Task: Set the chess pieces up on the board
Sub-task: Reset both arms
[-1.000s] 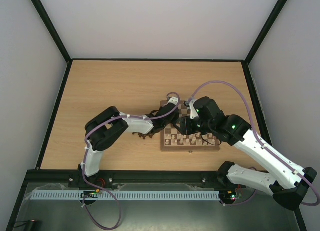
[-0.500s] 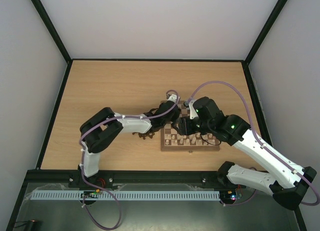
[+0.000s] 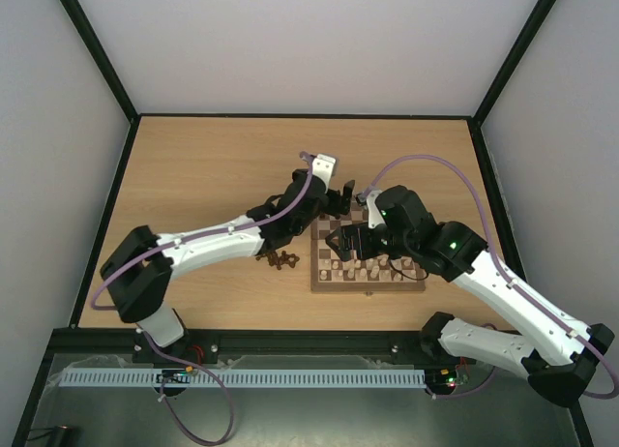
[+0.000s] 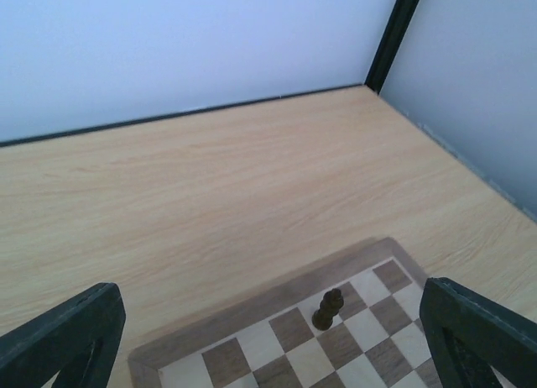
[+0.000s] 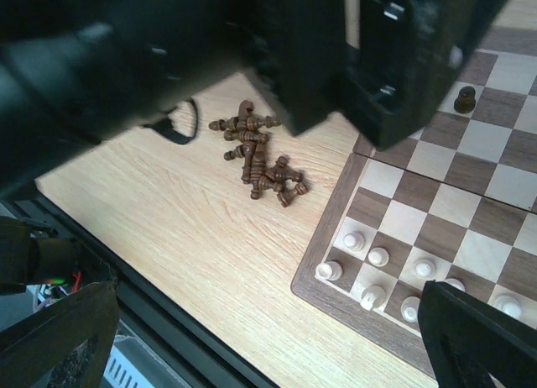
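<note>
Since a second ago the left arm (image 3: pixel 208 240) has stretched out, its elbow swinging toward the near-left of the worktop (image 3: pixel 203 166) and its wrist shifting farther away, to the far-left corner of the board (image 3: pixel 397 285). Both pairs of fingers have spread. The left fingers (image 4: pixel 67 338) now stand wide apart at the edges of their wrist view with nothing between them. The right fingers (image 5: pixel 478 338) are equally wide and hold nothing, hovering over the left part of the board. The board lies right of centre on the worktop, toward the near side. A dark piece (image 4: pixel 329 309) stands upright on a square near its far-left corner, and another near the middle of its far edge. Pale pieces (image 5: pixel 377 270) stand in its nearest rows. A heap of dark pieces (image 5: pixel 256 157) lies toppled on the worktop just left of the board, where it was before.
</note>
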{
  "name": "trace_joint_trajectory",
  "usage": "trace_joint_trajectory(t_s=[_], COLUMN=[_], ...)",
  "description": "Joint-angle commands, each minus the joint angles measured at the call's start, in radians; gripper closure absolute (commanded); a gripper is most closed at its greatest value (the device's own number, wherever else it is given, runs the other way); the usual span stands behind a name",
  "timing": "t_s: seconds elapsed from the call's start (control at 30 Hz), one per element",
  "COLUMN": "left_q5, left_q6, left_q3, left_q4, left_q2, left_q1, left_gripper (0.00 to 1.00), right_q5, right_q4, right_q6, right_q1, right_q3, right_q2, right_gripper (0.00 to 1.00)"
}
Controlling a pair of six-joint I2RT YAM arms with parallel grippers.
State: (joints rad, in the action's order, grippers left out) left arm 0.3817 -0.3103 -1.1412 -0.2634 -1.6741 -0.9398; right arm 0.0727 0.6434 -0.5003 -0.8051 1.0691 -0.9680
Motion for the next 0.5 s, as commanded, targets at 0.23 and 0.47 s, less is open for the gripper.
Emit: trace_joint_trajectory(t_s=[0.23,0.47], left_q5=[0.05,0.085], left_q6=[-0.013,-0.035], left_q3=[0.112,0.204], left_q4=[0.12,0.184], left_q2=[0.29,0.46], left_q1=[-0.008,-0.008], left_gripper=[0.0,0.0], right_q5=[0.017,0.0], right_q4=[-0.069,-0.112], right_q6=[0.019,0.015], right_q1=[0.002,0.001], right_q3=[0.021,-0.003], right_q2=[0.016,0.031], right_gripper=[0.01,0.01])
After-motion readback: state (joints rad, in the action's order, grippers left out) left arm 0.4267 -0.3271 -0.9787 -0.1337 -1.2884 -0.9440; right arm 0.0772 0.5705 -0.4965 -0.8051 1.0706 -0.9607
